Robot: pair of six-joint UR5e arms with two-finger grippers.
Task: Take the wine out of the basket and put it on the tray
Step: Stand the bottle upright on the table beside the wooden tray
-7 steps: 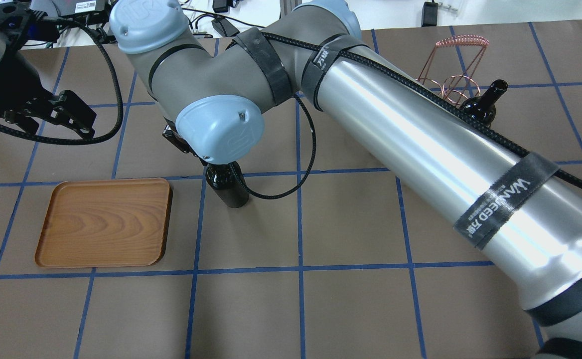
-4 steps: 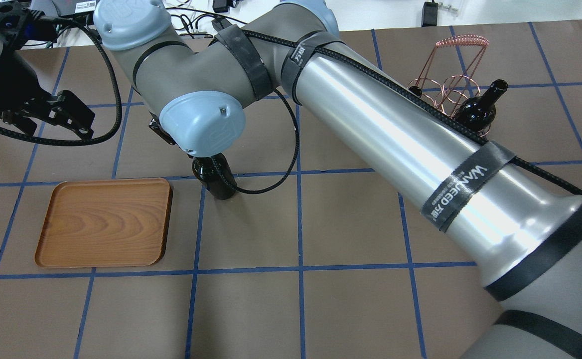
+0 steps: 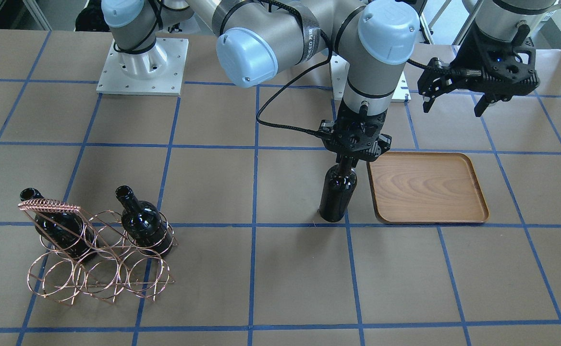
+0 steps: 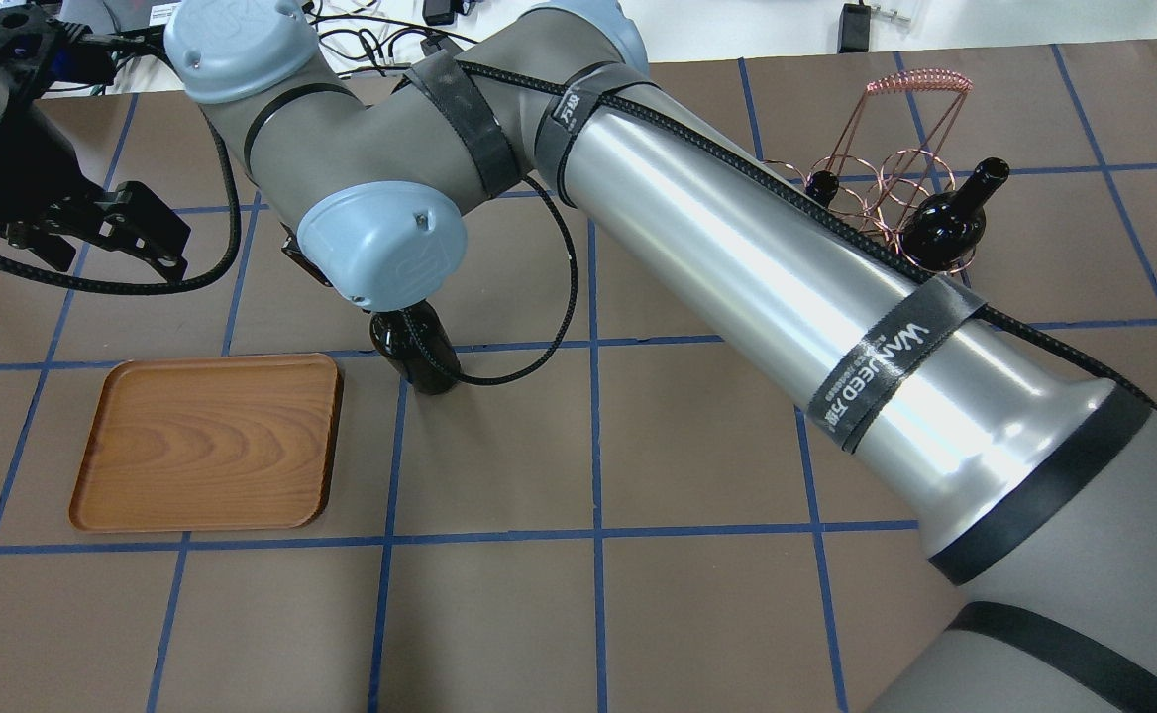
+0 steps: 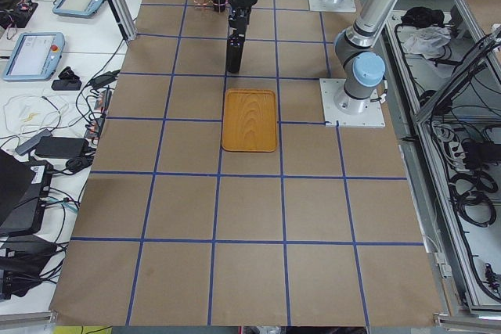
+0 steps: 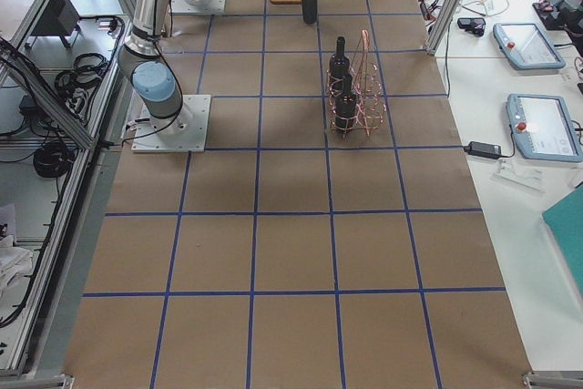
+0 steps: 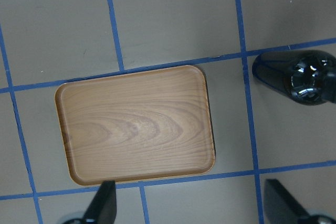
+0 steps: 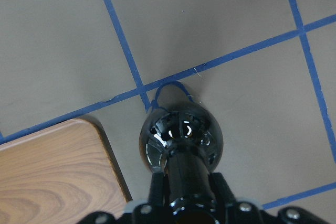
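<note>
Bright, even light; soft shadows; sharp.

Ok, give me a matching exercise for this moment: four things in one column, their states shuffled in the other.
Things:
1. tray
2. rack
3. right gripper
4. left gripper

States:
A. open, holding nothing
B. shut on the neck of a bottle
C. bare, nothing on it
D. two bottles stand in it

Pairs: 1-C, 2-D, 3-B, 4-A
</note>
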